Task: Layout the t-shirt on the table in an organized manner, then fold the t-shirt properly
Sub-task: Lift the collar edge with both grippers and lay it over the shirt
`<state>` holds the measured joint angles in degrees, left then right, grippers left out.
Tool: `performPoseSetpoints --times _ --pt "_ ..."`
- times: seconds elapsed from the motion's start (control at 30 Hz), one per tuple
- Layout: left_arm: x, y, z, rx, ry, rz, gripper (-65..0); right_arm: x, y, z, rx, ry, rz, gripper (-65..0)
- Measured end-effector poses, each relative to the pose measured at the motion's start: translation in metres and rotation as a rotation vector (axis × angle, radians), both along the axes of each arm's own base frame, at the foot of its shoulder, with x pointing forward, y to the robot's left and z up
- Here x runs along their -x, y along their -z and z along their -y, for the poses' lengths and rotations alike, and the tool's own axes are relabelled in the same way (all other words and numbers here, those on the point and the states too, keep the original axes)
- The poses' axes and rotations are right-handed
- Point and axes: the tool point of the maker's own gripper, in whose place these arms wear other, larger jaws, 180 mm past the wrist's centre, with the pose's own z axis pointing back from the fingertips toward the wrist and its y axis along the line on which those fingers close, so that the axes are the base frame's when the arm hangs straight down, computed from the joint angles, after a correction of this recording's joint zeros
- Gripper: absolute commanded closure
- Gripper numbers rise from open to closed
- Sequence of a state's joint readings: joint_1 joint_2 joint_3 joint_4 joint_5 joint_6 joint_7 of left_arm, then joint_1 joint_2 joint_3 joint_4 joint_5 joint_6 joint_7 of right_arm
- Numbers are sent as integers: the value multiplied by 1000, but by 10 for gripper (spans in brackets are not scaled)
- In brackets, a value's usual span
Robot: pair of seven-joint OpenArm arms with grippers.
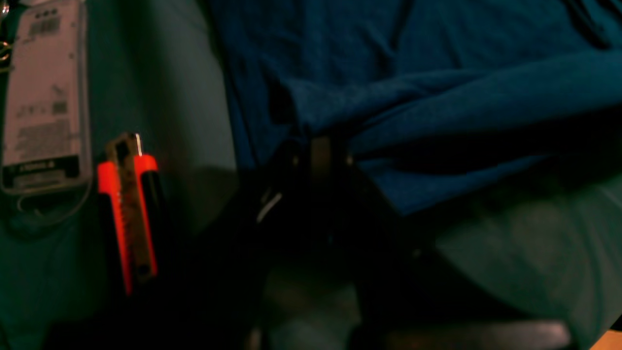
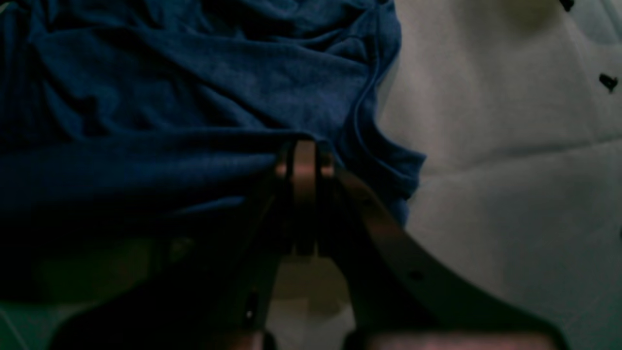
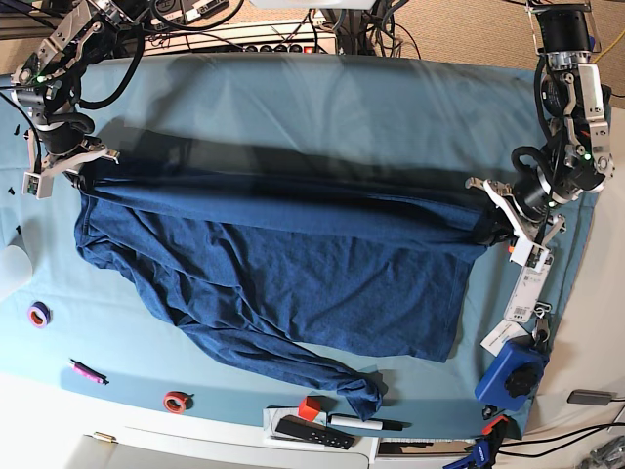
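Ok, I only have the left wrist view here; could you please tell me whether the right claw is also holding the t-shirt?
Observer: Yes, the right claw is shut on an edge of the t-shirt, at the far end from the left claw.
Operator: Thank you. Is the fabric lying flat between them?
Observer: No. The edge between the claws runs fairly straight, but the body below it lies wrinkled on the table.
Operator: And the sleeves?
Observer: One long sleeve trails toward the table's front edge, its cuff near a small red block.
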<state>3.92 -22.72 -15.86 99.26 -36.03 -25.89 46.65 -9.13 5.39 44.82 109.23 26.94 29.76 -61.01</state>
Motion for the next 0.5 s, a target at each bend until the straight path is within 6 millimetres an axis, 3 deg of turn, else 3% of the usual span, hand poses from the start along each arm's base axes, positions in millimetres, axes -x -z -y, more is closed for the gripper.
performPoseSetpoints --times 0.37,0.4,0.5 --pt "3 6 -4 -42 -1 -25 0 0 1 0 -1 0 -5 0" --pt "3 6 -4 -42 -1 -25 -26 1 2 0 -3 -1 -11 0" --pt "3 7 -6 -53 -2 -27 -244 3 4 0 -4 0 -27 -242"
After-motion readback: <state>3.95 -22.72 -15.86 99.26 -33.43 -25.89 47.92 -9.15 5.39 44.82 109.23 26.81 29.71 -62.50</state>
